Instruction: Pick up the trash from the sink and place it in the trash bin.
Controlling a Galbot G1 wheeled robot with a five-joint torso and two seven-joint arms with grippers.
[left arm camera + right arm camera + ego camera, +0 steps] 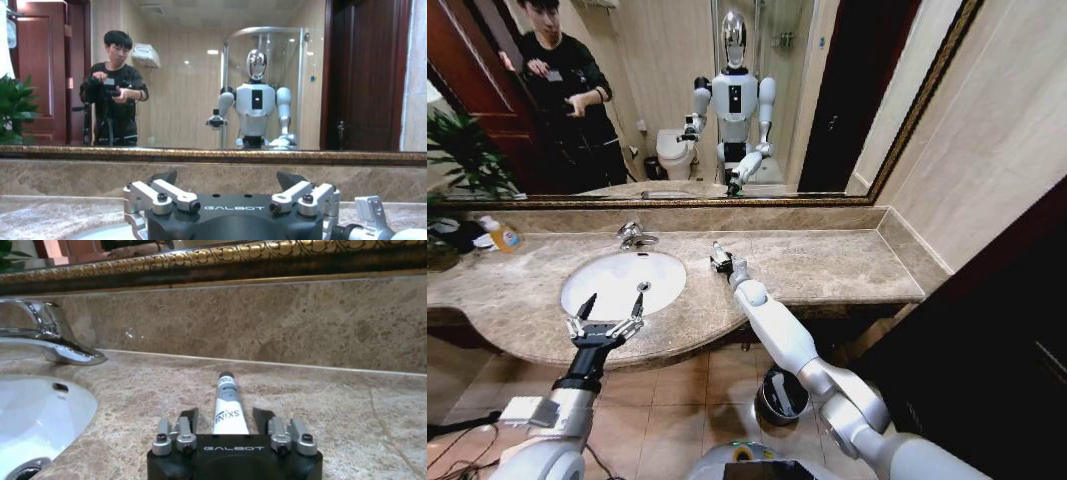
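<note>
The left gripper (612,305) is spread over the sink (664,291) rim; the right gripper (225,416) is closing around a white tube (227,402) on the counter (333,405).

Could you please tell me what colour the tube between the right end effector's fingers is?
White with a dark cap, the tube shows best in the right wrist view.

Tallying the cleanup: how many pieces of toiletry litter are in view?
1: a long white packet with a dark tip, at the right gripper over the beige marble counter beside the white sink. More may be hidden inside the round black bin.
</note>
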